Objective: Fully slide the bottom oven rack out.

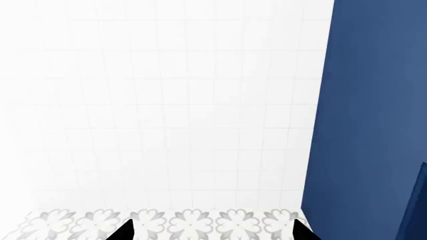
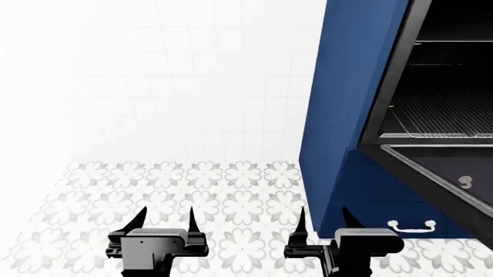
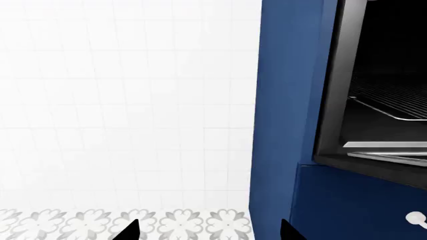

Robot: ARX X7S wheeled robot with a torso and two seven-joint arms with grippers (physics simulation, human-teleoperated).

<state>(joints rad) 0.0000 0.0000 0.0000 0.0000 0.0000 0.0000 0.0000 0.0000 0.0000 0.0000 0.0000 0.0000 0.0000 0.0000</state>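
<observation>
From the head, the scene is viewed forward and down over both arms. Each wrist view is aimed level at the white tiled wall (image 1: 167,100). The blue cabinetry (image 2: 339,115) is shared by all three views.

I am in a home kitchen. A built-in oven with a black cavity and black frame (image 2: 400,75) sits in tall dark blue cabinetry (image 2: 343,86), its dark glass door (image 2: 443,170) hanging open. Inside lies a silver wire rack of thin parallel rods (image 2: 447,115). Below it is a blue drawer with a white curved handle (image 2: 412,225). Beside the cabinet runs a plain white tiled wall (image 2: 154,75). The floor is white tile printed with grey flower motifs (image 2: 223,202).
</observation>
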